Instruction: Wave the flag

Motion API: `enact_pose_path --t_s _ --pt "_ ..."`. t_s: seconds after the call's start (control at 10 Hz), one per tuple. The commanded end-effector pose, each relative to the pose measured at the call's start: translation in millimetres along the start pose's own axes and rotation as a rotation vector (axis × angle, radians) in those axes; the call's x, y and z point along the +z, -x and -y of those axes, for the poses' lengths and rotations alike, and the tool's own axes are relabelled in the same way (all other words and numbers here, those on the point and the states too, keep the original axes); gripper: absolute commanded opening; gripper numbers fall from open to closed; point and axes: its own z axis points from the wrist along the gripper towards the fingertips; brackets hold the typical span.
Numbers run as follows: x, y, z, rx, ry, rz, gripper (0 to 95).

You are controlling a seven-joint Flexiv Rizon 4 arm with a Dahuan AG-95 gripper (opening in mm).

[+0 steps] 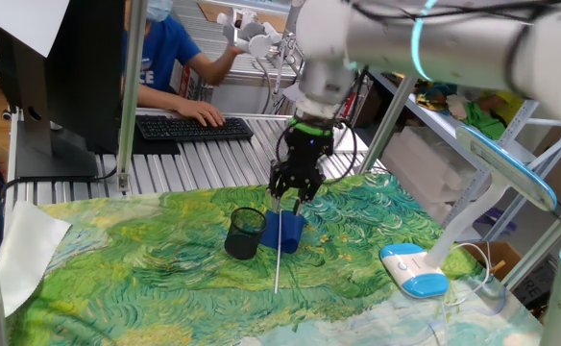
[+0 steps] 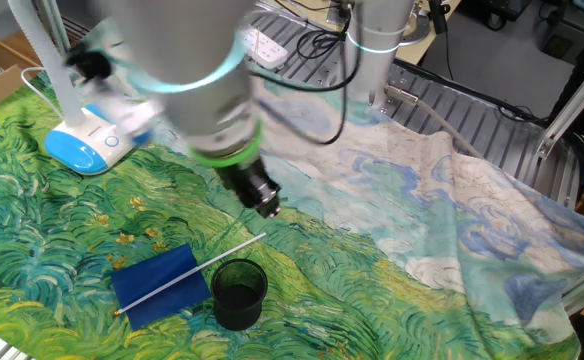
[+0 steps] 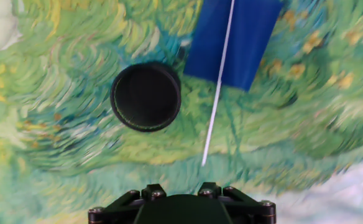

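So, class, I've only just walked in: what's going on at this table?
A robot arm hangs over a painted green cloth, its gripper above a small blue flag lying flat on the cloth. The flag's white stick runs across it, right beside a black mesh cup standing upright. Nothing is held; whether the fingers are open isn't clear. No waving yet.

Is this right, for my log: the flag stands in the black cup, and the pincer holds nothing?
Not quite. The flag lies flat on the cloth beside the cup, not in it, as the hand view shows. The pincer indeed holds nothing.
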Motion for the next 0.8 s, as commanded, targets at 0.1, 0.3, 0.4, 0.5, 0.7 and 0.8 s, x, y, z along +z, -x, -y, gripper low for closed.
enact_pose_path --t_s 0.1,0.3,0.4,0.5,0.7,0.8 --pt "0.1 -1.9 -0.9 0.178 -0.047 -0.136 38.0" --pt "-0.2 -2.3 -1.1 0.169 -0.043 -0.120 38.0" --pt "-0.6 -2.9 -1.5 0.170 -0.043 -0.088 38.0" --pt "-0.8 -3.3 -1.7 0.166 -0.037 -0.069 38.0" --pt "-1.0 -3.5 -1.8 0.167 -0.024 -0.042 38.0" --pt "-1.0 -3.5 -1.9 0.167 -0.020 -0.033 38.0"
